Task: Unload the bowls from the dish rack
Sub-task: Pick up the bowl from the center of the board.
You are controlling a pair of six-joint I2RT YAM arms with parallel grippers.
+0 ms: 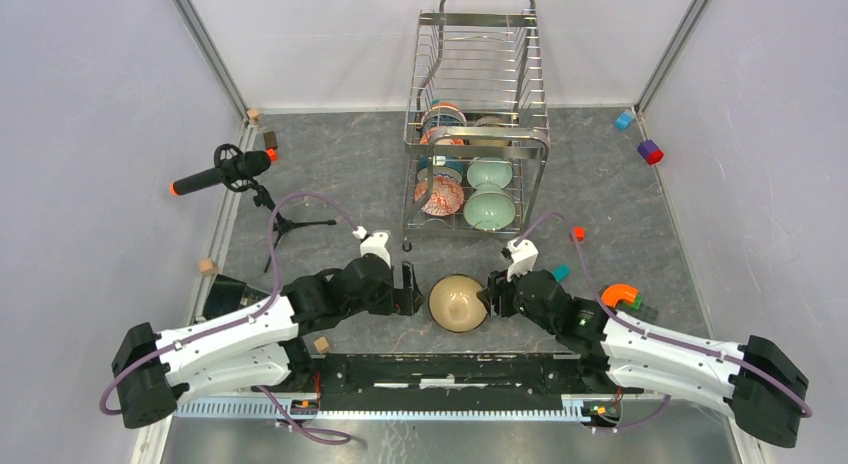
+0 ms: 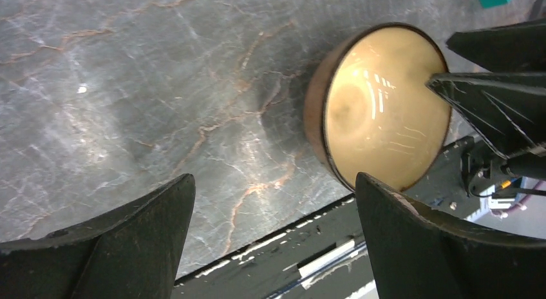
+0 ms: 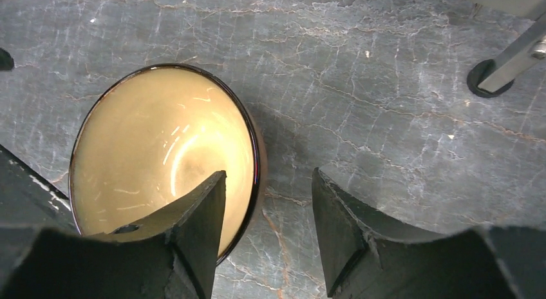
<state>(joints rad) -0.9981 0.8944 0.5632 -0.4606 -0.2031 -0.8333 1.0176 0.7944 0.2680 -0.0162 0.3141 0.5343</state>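
Tan bowl (image 1: 459,303) with a dark rim, standing mouth up on the grey marbled table (image 1: 330,174). It lies at 6 o'clock of the dish rack (image 1: 480,74), well apart from it and between the two grippers.

Right gripper (image 1: 491,296): at 3 o'clock of the tan bowl. Its jaws are parted to a middling gap and straddle the rim. In the right wrist view one finger (image 3: 193,215) hangs over the glazed inside and the other finger (image 3: 348,228) stands outside the wall. The rim runs between them, and neither is seen pressing on it.

Left gripper (image 1: 408,287): at 9 o'clock of the tan bowl, just beside it and apart from it. Its jaws are spread wide, with only bare table between them.

Dish rack: two-tier chrome wire, standing at 12 o'clock of the table against the far wall. The lower tier holds two pale green bowls (image 1: 489,206) on edge at its right. At its left is a red-patterned bowl (image 1: 439,195) with a blue-and-white bowl (image 1: 441,169) behind it. The upper tier is empty; below it are more bowls, partly hidden by the wires.

Surroundings: a microphone (image 1: 225,172) on a small tripod at 9 o'clock of the rack. A teal block (image 1: 561,272) and an orange curved piece (image 1: 620,294) lie at 3 o'clock of the right gripper.
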